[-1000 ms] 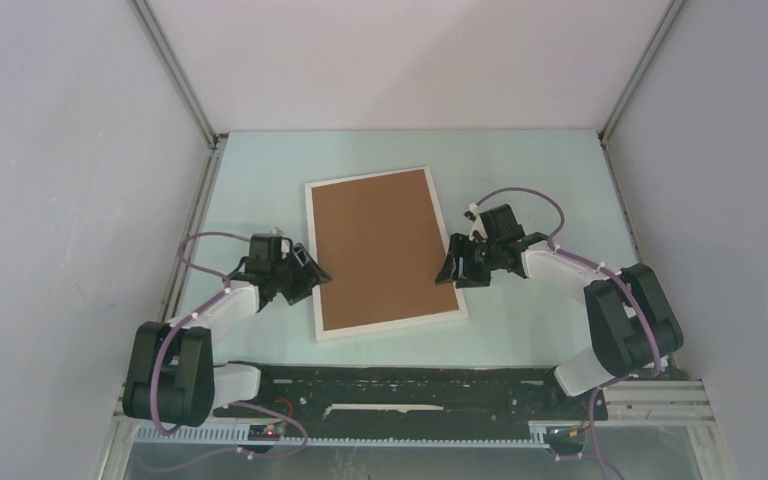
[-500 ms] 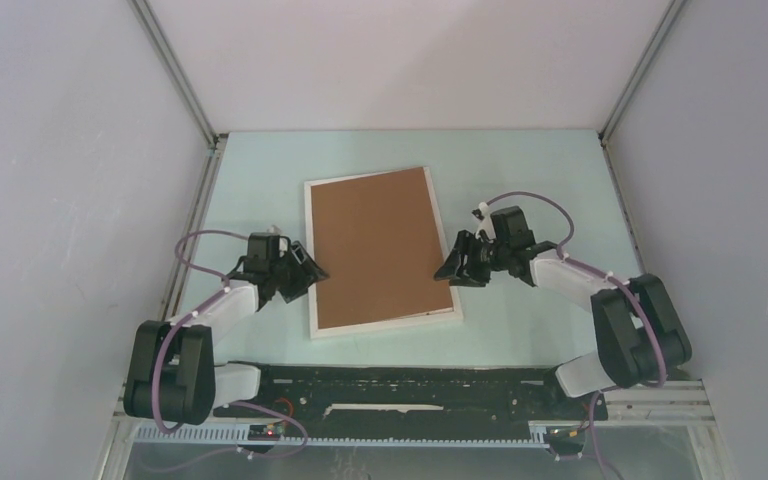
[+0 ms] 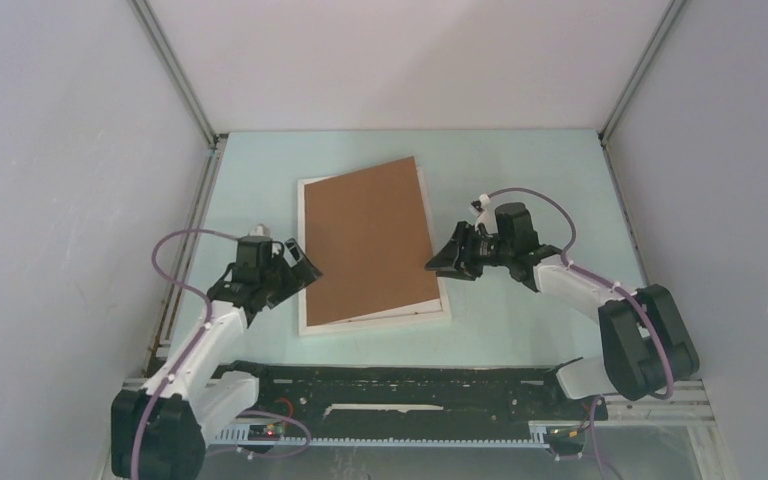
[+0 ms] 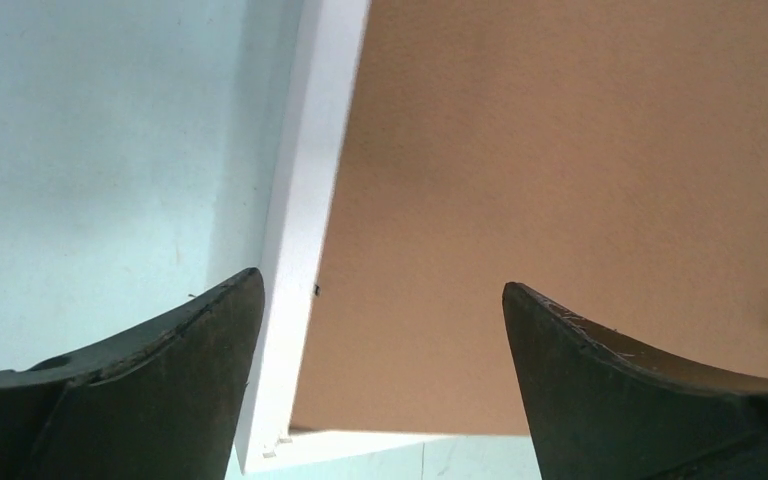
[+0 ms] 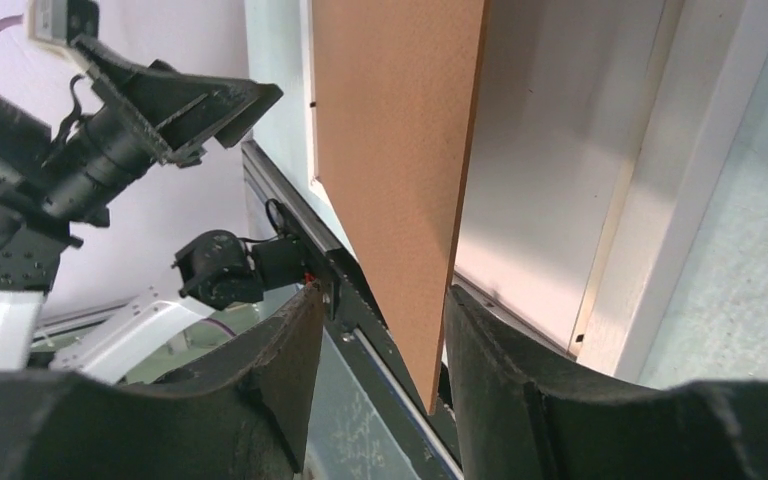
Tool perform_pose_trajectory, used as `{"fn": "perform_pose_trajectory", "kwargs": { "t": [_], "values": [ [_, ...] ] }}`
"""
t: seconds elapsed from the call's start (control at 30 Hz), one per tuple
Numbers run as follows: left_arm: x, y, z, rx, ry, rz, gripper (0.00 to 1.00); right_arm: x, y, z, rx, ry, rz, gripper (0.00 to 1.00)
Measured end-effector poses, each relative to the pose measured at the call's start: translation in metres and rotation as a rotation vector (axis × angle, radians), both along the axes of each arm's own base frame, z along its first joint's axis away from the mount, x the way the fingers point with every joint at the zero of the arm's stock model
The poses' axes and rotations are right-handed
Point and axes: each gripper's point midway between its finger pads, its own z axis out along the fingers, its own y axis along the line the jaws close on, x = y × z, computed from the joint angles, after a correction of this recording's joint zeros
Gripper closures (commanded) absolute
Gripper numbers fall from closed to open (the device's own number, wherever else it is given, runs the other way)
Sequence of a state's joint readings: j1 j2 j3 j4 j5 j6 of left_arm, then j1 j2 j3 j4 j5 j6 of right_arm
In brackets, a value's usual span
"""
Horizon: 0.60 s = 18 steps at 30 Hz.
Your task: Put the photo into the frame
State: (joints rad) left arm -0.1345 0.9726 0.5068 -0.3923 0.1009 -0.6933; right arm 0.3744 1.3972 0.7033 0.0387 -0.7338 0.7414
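Your frame [image 3: 375, 320] is a thin white rectangle lying flat under a brown board [image 3: 365, 240], its left rail just past the wide-open fingers of your left gripper [image 3: 305, 260]. The top view shows the brown board on the white frame. The right wrist view shows the board's edge tipped up between the half-closed fingers of your right gripper [image 5: 380, 295], though you cannot tell if they pinch it. Everything sits on a pale green table [image 3: 520, 180] between grey walls [image 3: 60, 200].

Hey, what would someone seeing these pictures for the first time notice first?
The brown backing board, centre of the overhead view, tilted up off the white frame beneath it. Its raised right edge sits between the fingers of the right pincer, while the left pincer hangs open by the frame's left side.
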Motion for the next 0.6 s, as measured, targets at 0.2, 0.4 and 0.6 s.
{"fn": "perform_pose_trajectory", "kwargs": {
  "t": [0.2,0.4,0.6],
  "values": [
    [-0.004,-0.041,0.053,0.120,-0.159,-0.217,0.07,0.002,0.004,-0.001,0.039,0.046,-0.022,0.46],
    [-0.021,-0.117,0.097,0.205,-0.495,-0.576,0.02,0.005,0.007,0.003,0.072,0.082,-0.047,0.47],
    [-0.040,-0.158,0.095,0.304,-0.708,-0.776,0.06,0.008,0.011,0.008,0.111,0.117,-0.066,0.48]
  ]
}}
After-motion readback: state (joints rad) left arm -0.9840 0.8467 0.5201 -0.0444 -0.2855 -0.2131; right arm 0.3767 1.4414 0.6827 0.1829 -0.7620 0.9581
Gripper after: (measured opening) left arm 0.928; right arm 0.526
